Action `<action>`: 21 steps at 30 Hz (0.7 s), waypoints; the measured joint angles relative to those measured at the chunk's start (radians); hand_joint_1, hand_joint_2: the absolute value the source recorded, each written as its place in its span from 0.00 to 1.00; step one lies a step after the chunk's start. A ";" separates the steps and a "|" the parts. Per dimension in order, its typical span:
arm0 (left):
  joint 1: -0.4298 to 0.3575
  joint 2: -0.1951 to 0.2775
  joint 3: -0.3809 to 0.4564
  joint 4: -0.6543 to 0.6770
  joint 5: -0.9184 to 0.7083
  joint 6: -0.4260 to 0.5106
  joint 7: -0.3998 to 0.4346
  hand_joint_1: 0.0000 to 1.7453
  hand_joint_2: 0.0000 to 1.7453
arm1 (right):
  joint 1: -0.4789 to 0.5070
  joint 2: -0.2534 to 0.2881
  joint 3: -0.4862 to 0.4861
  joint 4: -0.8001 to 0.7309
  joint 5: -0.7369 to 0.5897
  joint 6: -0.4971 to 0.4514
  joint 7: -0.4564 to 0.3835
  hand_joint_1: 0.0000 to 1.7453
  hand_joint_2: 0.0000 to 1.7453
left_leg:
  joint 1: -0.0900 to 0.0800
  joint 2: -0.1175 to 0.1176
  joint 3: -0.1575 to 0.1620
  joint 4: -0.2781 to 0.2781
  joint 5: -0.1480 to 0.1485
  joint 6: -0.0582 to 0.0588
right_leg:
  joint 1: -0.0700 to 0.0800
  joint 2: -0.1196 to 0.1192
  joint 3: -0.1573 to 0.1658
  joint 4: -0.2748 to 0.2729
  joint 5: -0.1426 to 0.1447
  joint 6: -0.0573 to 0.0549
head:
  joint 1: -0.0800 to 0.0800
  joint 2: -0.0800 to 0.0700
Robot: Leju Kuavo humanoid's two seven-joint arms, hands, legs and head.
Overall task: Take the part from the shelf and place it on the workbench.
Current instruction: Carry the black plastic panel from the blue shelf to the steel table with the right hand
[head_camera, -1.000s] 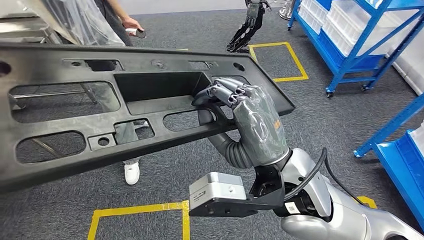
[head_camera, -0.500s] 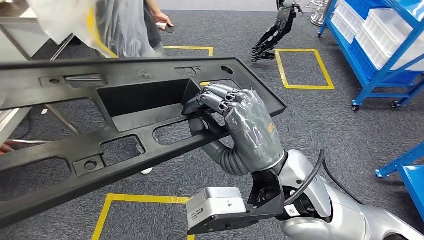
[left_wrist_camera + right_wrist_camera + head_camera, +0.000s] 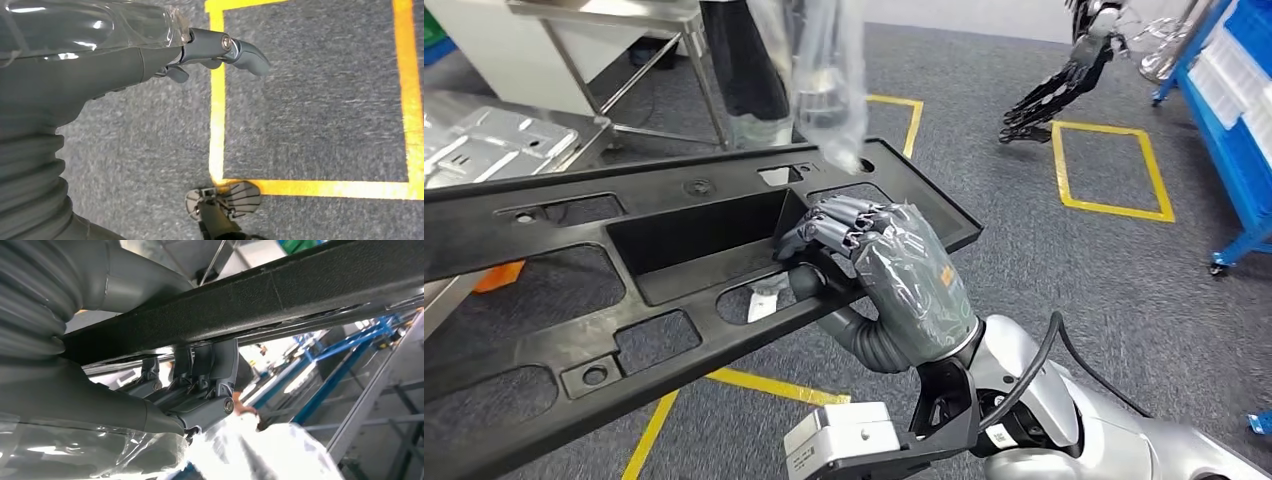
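The part [image 3: 644, 190] is a long black plastic panel with several cut-outs, held slanting across the head view above the floor. My right hand [image 3: 894, 270] grips its lower rail near the right end, fingers curled over the edge into a cut-out. In the right wrist view the fingers [image 3: 200, 370] hook over the black rail [image 3: 300, 285]. My left hand [image 3: 100, 60] hangs over the grey carpet with its fingers apart and nothing in it. A steel workbench [image 3: 604, 10] stands at the far upper left.
A person [image 3: 744, 60] stands beside the bench behind a clear plastic bag [image 3: 824, 80]. Silver metal parts [image 3: 494, 140] lie at the left. Another robot's dark legs reach down to the floor at the upper right, by a blue shelf [image 3: 1239, 120]. Yellow tape squares [image 3: 1114, 205] mark the carpet.
The whole view has swung left: the blue shelves slid off to the right and the bench and metal parts came in. The panel stays in my right hand's grip.
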 joint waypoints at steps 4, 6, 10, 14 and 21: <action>0.005 0.001 0.000 0.000 -0.001 0.001 0.003 0.00 1.00 | 0.002 0.002 0.002 0.000 0.000 0.002 -0.003 1.00 1.00 | 0.005 0.016 -0.021 0.025 -0.014 -0.020 | 0.005 -0.040 -0.001 -0.005 0.008 -0.024 | -0.003 0.000; 0.002 0.001 0.000 0.000 -0.002 0.001 0.003 0.00 1.00 | 0.004 0.004 0.003 0.000 0.000 0.002 -0.004 1.00 1.00 | 0.002 0.072 -0.071 0.133 -0.073 -0.026 | 0.008 -0.064 0.000 -0.007 0.008 -0.033 | -0.007 0.000; 0.002 0.001 0.000 0.000 -0.003 0.001 0.003 0.00 1.00 | 0.011 0.004 0.008 0.000 0.000 0.002 -0.006 1.00 1.00 | 0.002 0.102 -0.149 0.304 -0.128 -0.028 | 0.016 -0.114 0.000 -0.007 0.005 -0.038 | -0.009 0.000; -0.002 0.001 0.000 0.000 -0.003 0.001 0.003 0.00 1.00 | 0.011 0.005 0.011 0.000 0.000 0.003 -0.012 1.00 1.00 | -0.014 0.162 -0.011 0.043 -0.025 -0.008 | 0.023 -0.154 0.007 -0.006 -0.002 -0.032 | -0.008 0.000; -0.002 0.004 0.000 0.000 -0.004 0.005 0.003 0.00 1.00 | 0.011 0.009 0.016 0.000 0.000 0.005 -0.026 1.00 1.00 | -0.010 0.118 0.007 -0.007 -0.007 0.023 | 0.019 -0.115 -0.033 0.102 -0.078 -0.005 | -0.005 0.000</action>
